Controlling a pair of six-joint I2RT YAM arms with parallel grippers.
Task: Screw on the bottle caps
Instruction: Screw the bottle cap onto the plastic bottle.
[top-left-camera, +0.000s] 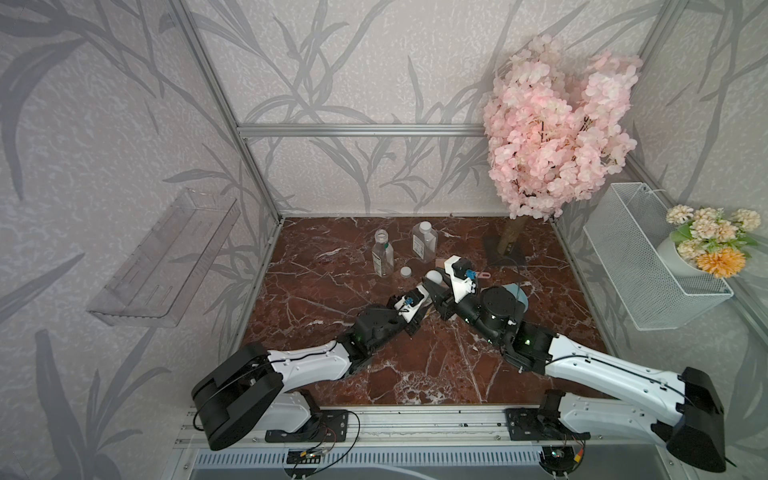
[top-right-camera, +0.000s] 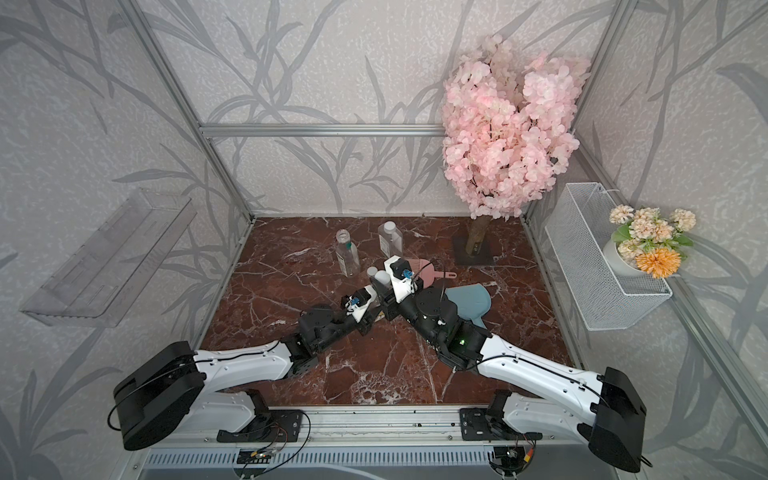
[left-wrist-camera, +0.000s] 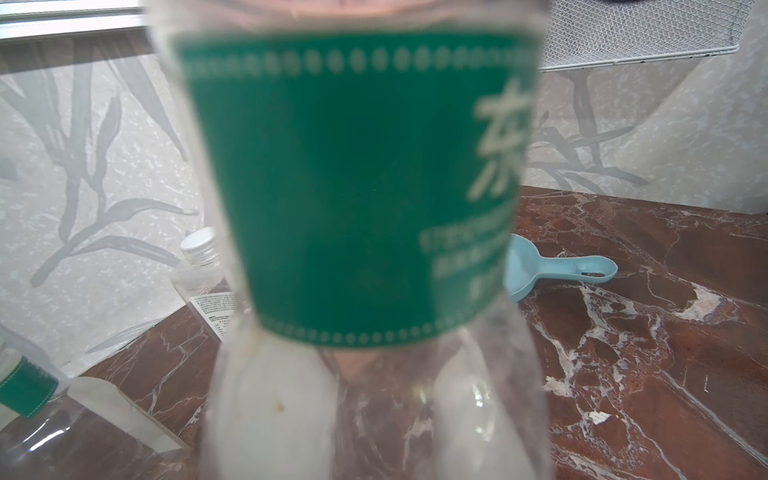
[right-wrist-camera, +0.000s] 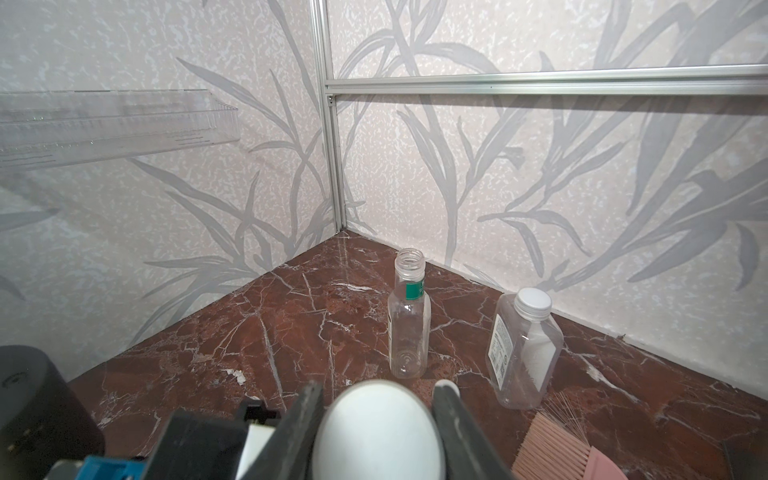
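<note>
Both arms reach inward, clamping bottle, cap

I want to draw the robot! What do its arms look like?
The left arm and right arm have white shells, black joints and thin black cables. Green lights glow on them. The right fingers are flat and dark grey.
</note>
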